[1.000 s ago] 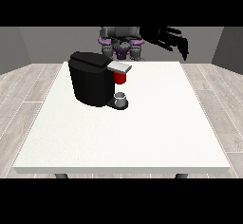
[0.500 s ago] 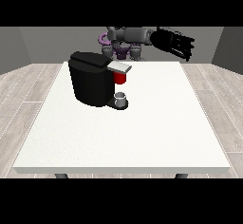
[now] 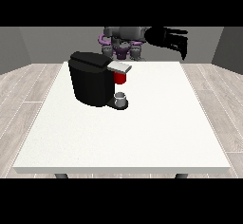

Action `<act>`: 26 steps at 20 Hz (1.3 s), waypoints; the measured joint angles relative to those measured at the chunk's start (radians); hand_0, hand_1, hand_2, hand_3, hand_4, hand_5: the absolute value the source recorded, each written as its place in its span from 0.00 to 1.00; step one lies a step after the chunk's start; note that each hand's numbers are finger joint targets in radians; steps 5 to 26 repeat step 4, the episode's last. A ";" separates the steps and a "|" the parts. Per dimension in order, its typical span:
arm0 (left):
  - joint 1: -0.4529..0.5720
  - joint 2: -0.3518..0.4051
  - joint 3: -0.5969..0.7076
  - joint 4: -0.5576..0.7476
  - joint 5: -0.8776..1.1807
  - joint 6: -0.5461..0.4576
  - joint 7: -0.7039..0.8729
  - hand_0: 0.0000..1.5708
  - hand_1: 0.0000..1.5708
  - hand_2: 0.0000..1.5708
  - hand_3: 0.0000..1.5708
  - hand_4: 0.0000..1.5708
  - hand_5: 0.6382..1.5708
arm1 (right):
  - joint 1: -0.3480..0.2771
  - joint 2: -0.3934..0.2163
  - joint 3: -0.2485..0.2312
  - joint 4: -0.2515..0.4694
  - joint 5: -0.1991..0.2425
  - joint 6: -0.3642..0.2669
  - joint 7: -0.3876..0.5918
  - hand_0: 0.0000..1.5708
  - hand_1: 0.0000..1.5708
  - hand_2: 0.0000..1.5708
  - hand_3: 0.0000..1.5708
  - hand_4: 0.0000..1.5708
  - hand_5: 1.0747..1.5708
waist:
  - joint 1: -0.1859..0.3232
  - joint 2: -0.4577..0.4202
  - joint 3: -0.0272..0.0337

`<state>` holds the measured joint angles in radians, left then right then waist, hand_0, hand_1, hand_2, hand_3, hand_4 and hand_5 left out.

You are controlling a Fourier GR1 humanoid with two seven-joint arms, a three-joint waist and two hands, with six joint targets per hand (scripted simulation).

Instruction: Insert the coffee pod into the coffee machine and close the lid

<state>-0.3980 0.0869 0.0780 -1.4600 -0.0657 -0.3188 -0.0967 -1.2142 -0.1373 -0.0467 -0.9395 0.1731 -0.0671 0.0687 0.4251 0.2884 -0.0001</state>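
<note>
Hand at the view's right [image 3: 172, 40] hangs with relaxed, spread fingers, holding nothing; coffee machine [image 3: 92, 78] sits well off to its side, lower down.

Matt plastic, pale table, wood-look floor

The coffee machine [image 3: 92, 78] looked like matt black plastic, its lid [image 3: 119, 67] a smooth light grey with a glossy red part [image 3: 120, 78] beneath. The cup [image 3: 121, 98] looked like dull grey metal. The table [image 3: 142, 133] was white and finely speckled; the floor [image 3: 28, 83] showed pale wood planks.
</note>
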 measured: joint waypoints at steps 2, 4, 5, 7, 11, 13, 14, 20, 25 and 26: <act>0.029 -0.008 -0.002 0.000 -0.004 0.010 0.000 0.00 0.00 0.00 0.00 0.17 1.00 | 0.038 0.036 0.017 -0.006 -0.005 0.006 -0.041 0.00 0.00 0.00 0.00 0.12 1.00 | -0.028 -0.029 0.0000; 0.055 0.004 0.015 0.010 0.000 0.011 -0.005 0.00 0.00 0.00 0.00 0.17 1.00 | 0.079 0.069 0.031 -0.017 -0.015 0.019 -0.079 0.00 0.00 0.00 0.00 0.17 1.00 | -0.062 -0.057 0.0000; 0.055 0.004 0.015 0.010 0.000 0.011 -0.005 0.00 0.00 0.00 0.00 0.17 1.00 | 0.079 0.069 0.031 -0.017 -0.015 0.019 -0.079 0.00 0.00 0.00 0.00 0.17 1.00 | -0.062 -0.057 0.0000; 0.055 0.004 0.015 0.010 0.000 0.011 -0.005 0.00 0.00 0.00 0.00 0.17 1.00 | 0.079 0.069 0.031 -0.017 -0.015 0.019 -0.079 0.00 0.00 0.00 0.00 0.17 1.00 | -0.062 -0.057 0.0000; 0.055 0.004 0.015 0.010 0.000 0.011 -0.005 0.00 0.00 0.00 0.00 0.17 1.00 | 0.079 0.069 0.031 -0.017 -0.015 0.019 -0.079 0.00 0.00 0.00 0.00 0.17 1.00 | -0.062 -0.057 0.0000; 0.055 0.004 0.015 0.010 0.000 0.011 -0.005 0.00 0.00 0.00 0.00 0.17 1.00 | 0.079 0.069 0.031 -0.017 -0.015 0.019 -0.079 0.00 0.00 0.00 0.00 0.17 1.00 | -0.062 -0.057 0.0000; 0.055 0.004 0.015 0.010 0.000 0.011 -0.005 0.00 0.00 0.00 0.00 0.17 1.00 | 0.079 0.069 0.031 -0.017 -0.015 0.019 -0.079 0.00 0.00 0.00 0.00 0.17 1.00 | -0.062 -0.057 0.0000; 0.055 0.004 0.015 0.010 0.000 0.011 -0.005 0.00 0.00 0.00 0.00 0.17 1.00 | 0.079 0.069 0.031 -0.017 -0.015 0.019 -0.079 0.00 0.00 0.00 0.00 0.17 1.00 | -0.062 -0.057 0.0000; 0.055 0.004 0.015 0.010 0.000 0.011 -0.005 0.00 0.00 0.00 0.00 0.17 1.00 | 0.079 0.069 0.031 -0.017 -0.015 0.019 -0.079 0.00 0.00 0.00 0.00 0.17 1.00 | -0.062 -0.057 0.0000; 0.055 0.004 0.015 0.010 0.000 0.011 -0.005 0.00 0.00 0.00 0.00 0.17 1.00 | 0.079 0.069 0.031 -0.017 -0.015 0.019 -0.079 0.00 0.00 0.00 0.00 0.17 1.00 | -0.062 -0.057 0.0000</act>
